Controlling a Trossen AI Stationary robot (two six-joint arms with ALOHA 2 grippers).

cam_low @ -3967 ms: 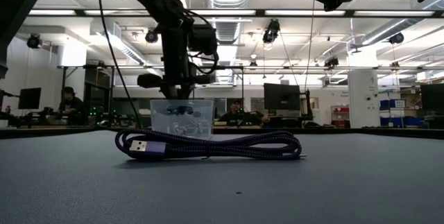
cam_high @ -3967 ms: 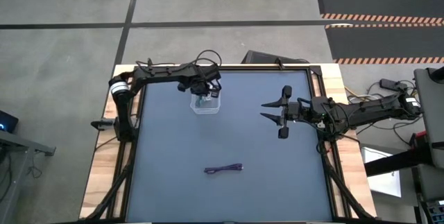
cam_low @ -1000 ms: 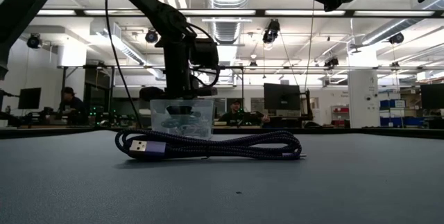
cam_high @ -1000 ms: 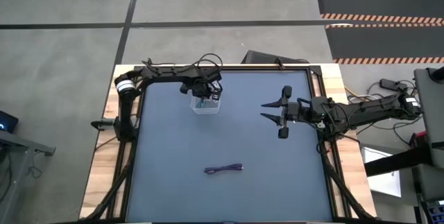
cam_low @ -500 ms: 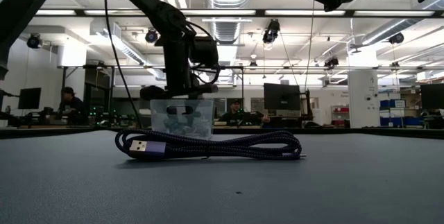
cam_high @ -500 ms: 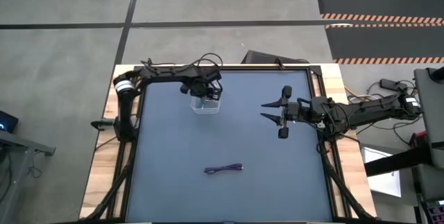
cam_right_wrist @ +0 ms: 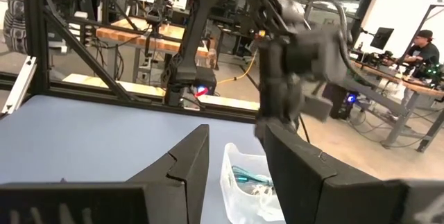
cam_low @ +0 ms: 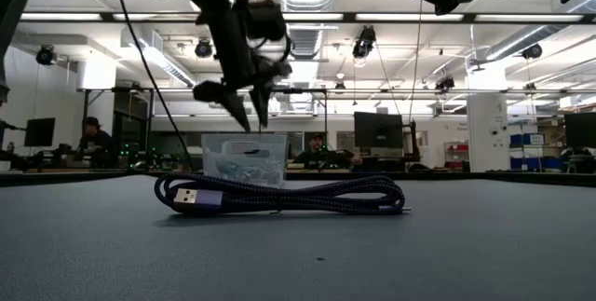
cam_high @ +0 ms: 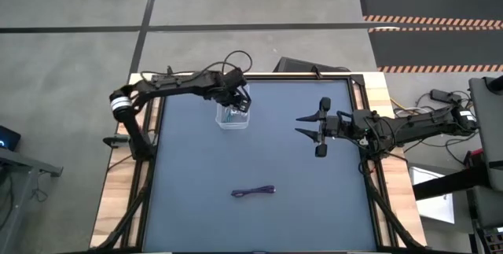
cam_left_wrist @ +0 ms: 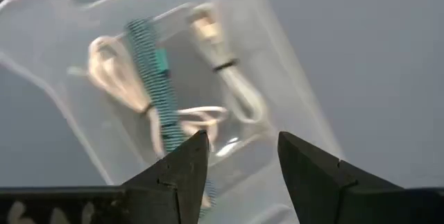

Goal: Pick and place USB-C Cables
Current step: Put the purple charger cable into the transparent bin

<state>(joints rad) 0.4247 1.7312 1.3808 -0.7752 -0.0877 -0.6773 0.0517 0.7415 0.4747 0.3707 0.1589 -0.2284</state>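
Left gripper (cam_low: 244,113) hangs just above the clear bin (cam_high: 233,118), jaws spread and holding nothing. Right below it in the bin: two white cables (cam_left_wrist: 229,78) and the teal cable (cam_left_wrist: 154,78). The purple cable (cam_high: 253,192) lies on the surface (cam_high: 196,175), well away. Right gripper (cam_high: 313,132) waits off to the side, jaws apart, empty

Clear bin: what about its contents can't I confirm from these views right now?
- High view: cables inside the clear bin are too small to count.
- Low view: the purple cable hides the bin's base.
- Left wrist view: the left gripper covers the near corner; the teal cable and white cables show, anything beneath doesn't.
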